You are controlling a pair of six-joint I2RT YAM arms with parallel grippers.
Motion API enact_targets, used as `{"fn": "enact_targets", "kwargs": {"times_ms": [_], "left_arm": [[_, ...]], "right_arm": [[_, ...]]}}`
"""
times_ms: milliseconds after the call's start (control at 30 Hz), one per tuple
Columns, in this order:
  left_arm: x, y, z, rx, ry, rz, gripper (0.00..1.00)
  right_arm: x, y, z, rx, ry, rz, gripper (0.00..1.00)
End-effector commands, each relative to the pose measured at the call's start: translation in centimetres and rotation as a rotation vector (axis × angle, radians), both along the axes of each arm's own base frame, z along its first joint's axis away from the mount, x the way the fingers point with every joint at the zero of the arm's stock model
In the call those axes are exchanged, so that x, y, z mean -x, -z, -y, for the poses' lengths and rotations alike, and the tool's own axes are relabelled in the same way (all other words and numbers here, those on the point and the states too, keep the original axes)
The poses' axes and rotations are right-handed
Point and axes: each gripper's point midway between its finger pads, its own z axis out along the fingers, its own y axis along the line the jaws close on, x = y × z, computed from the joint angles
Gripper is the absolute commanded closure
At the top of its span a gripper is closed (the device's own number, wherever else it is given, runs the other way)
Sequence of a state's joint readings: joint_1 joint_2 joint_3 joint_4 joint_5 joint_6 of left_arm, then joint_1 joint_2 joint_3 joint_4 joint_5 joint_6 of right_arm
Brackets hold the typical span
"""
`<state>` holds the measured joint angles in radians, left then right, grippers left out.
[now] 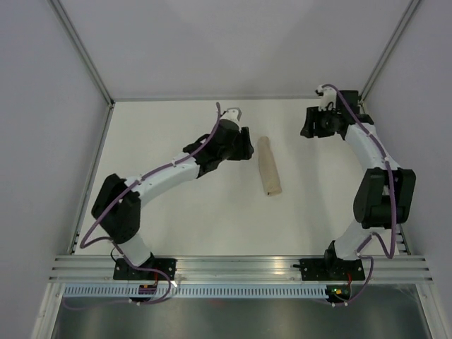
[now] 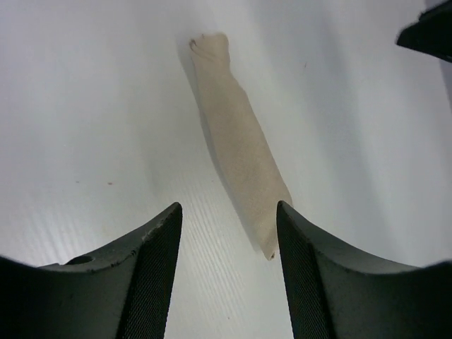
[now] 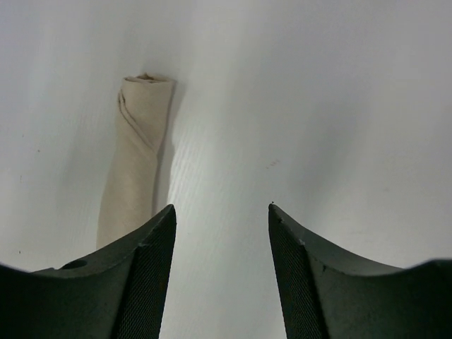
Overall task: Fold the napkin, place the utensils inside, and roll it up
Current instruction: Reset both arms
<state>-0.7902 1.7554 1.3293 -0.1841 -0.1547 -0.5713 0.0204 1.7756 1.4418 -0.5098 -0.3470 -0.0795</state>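
The napkin lies rolled into a tube on the table, between my left gripper and right gripper. The jaws of all 2 stand apart, holding nothing. The roll looks soft, light and liable to unroll, so I would pinch it mid-length. Nothing stands in the way.

Tan napkin rolled into tight tube, lying flat mid-table; utensils hidden.

Overhead camera looks down; both low wrist views share the napkin.
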Motion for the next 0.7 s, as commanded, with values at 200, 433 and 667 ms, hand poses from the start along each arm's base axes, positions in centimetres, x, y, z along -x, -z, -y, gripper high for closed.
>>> {"fn": "enact_targets", "kwargs": {"times_ms": [200,433,667], "left_arm": [[1.1,-8.2,-10.3,-0.041,-0.046,0.202,0.35],[2.9,-9.9,-13.3,-0.032,-0.042,0.259,0.32],[3.5,-9.5,-13.7,-0.034,-0.023,0.258,0.32]], "right_arm": [[5.7,-9.9,9.0,-0.084,0.104,0.281,0.34],[10.0,-10.1,12.0,0.015,0.184,0.336,0.25],[10.8,-9.6,11.7,-0.033,0.187,0.337,0.23]]}}
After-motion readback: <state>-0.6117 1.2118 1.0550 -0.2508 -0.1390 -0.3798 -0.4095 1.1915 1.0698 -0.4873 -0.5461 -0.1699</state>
